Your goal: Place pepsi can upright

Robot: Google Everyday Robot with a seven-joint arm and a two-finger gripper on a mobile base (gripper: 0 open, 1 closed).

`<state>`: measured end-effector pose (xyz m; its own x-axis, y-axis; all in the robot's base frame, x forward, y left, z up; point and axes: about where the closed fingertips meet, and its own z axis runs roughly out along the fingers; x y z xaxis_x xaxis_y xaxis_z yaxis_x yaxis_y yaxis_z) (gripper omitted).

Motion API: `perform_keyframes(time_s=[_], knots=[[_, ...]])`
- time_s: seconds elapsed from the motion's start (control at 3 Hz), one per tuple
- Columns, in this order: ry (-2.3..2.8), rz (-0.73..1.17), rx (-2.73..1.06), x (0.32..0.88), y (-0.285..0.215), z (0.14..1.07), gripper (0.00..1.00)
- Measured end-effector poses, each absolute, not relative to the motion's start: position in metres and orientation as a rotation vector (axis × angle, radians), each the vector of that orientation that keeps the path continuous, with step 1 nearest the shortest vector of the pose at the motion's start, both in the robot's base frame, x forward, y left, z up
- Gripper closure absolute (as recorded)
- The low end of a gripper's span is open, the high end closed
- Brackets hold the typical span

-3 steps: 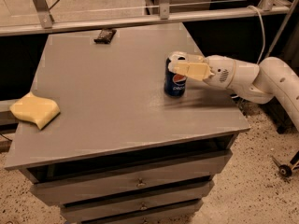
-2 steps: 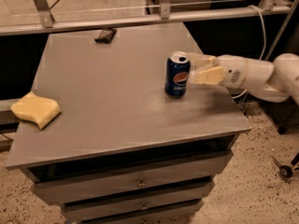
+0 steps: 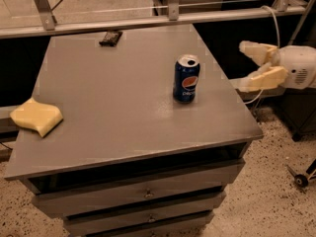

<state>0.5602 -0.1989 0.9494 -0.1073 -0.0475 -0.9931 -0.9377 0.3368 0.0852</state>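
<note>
The pepsi can [image 3: 186, 80], dark blue with the round logo and a silver top, stands upright on the grey table [image 3: 113, 83], right of centre. My gripper [image 3: 240, 64] is off the table's right edge, well to the right of the can and apart from it. Its two cream fingers [image 3: 256, 51] are spread open and hold nothing.
A yellow sponge-like piece [image 3: 37, 116] lies at the table's left edge. A small black flat object [image 3: 110, 37] lies near the far edge. A metal rail [image 3: 148, 19] runs behind the table. Drawers [image 3: 143, 194] sit below the top. Speckled floor lies to the right.
My gripper has drawn back from the can to the right, off the table edge. The can stays standing upright where it was.
</note>
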Motion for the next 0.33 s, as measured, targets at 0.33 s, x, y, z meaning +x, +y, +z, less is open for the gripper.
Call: perform_keyframes(time_s=[0.33], knots=[[1.465,0.954,-0.943,0.5549,-0.2129,0.9507,0.00]])
